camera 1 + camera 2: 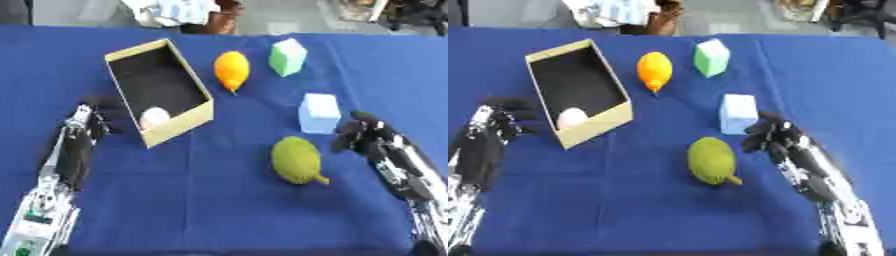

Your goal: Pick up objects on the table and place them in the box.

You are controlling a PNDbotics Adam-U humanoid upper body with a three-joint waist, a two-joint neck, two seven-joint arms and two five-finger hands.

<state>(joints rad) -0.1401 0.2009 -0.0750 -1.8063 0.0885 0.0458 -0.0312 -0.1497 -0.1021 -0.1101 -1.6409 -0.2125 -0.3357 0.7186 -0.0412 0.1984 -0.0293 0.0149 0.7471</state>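
An open cardboard box (202,90) with a dark inside stands at the left of the blue table, and a small white roundish object (154,117) lies in its near corner. Right of the box lie an orange lemon-shaped fruit (232,70) and a green cube (288,56). A pale blue cube (318,113) sits nearer, and a green lemon-shaped fruit (297,160) lies in front of it. My right hand (360,134) hovers beside the pale blue cube and the green fruit with curled fingers, holding nothing. My left hand (92,120) hovers left of the box, fingers curled, holding nothing.
The blue table (201,200) has bare cloth along its near half between my arms. Beyond the far edge lies a heap of pale cloth (171,11) on a grey floor.
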